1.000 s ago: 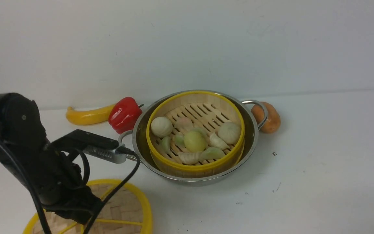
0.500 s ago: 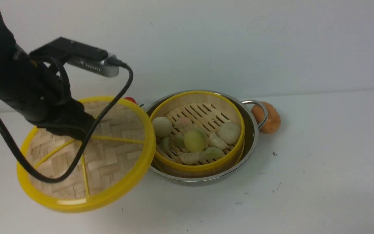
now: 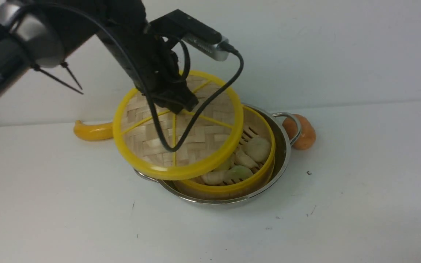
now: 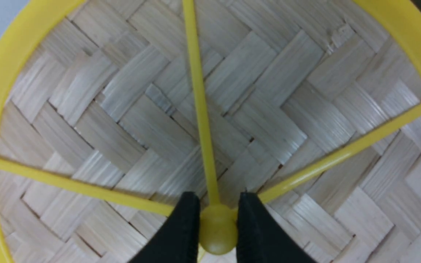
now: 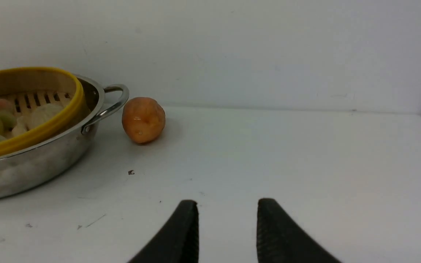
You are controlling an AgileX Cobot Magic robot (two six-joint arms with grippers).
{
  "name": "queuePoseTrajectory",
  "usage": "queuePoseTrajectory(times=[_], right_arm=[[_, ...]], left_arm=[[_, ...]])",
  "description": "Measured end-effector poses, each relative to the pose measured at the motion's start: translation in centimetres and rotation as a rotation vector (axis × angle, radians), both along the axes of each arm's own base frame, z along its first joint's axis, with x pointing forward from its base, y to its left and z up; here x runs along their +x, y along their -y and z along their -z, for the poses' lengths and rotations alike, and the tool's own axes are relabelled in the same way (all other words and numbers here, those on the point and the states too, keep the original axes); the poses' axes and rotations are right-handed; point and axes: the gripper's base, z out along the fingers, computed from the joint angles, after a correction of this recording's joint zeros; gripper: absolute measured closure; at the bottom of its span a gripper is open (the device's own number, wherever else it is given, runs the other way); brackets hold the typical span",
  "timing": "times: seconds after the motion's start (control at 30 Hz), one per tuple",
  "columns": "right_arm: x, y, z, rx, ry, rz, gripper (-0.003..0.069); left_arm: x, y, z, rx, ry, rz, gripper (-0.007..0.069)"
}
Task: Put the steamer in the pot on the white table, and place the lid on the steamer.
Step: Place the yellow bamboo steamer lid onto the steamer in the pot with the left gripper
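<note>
Front view: the left hand [image 3: 175, 104] grips the lid [image 3: 199, 135] by its centre knob and holds it tilted in mid-frame, over the left part of the steamer [image 3: 258, 171]. The steamer sits in the pot [image 3: 285, 146] on the surface [image 3: 342, 201].

Left wrist view: both fingers [image 4: 181, 226] press the knob at bottom centre, and the lid fills the frame.

Right wrist view: the right hand [image 5: 227, 204], at bottom centre, is narrowly parted and empty above the surface. The pot and steamer are at the left edge.
</note>
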Motion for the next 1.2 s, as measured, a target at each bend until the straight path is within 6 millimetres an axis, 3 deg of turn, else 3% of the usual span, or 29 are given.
queuePoseTrajectory(times=[0.23,0.5,0.8,1.2], right_arm=[[0.0,0.0,0.0,0.000,0.000,0.000,0.0414],[0.0,0.0,0.0,0.000,0.000,0.000,0.0414],[0.0,0.0,0.0,0.000,0.000,0.000,0.0414],[0.0,0.0,0.0,0.000,0.000,0.000,0.0414]], left_arm=[[2.4,2.1,2.4,-0.012,-0.004,0.038,0.0510],[3.0,4.2,5.4,-0.014,-0.039,0.075,0.0510],[3.3,4.9,6.6,-0.017,-0.054,0.077,0.0510],[3.4,4.9,6.6,-0.026,-0.047,0.064,0.0510]])
